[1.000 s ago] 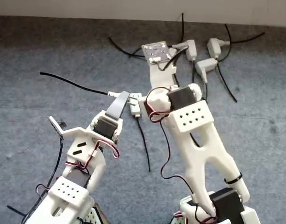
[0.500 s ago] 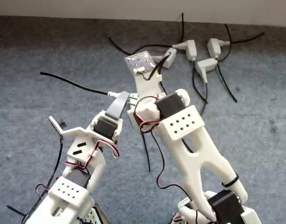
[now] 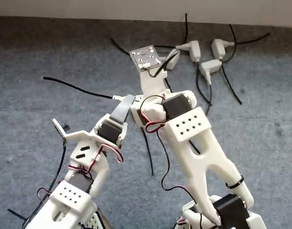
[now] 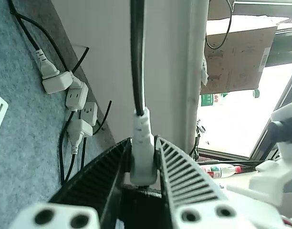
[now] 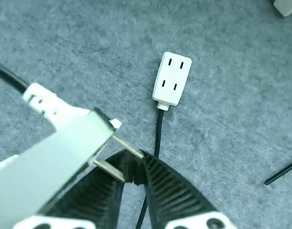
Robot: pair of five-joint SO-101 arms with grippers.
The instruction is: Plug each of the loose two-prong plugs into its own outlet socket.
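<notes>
A black cord (image 3: 74,87) trails across the grey carpet (image 3: 31,129) to the white plug (image 4: 142,148). The left gripper (image 3: 127,99) clamps this plug firmly between its ribbed fingers. The plug's prongs (image 5: 126,147) point at the right gripper (image 5: 138,164), whose fingers are pinched together, with the tips right at the prong ends. Just beyond it a white socket (image 5: 172,78) lies flat on the carpet, slots up. Farther right, a cluster of white plugs and sockets (image 3: 211,66) lies near the carpet's far edge.
</notes>
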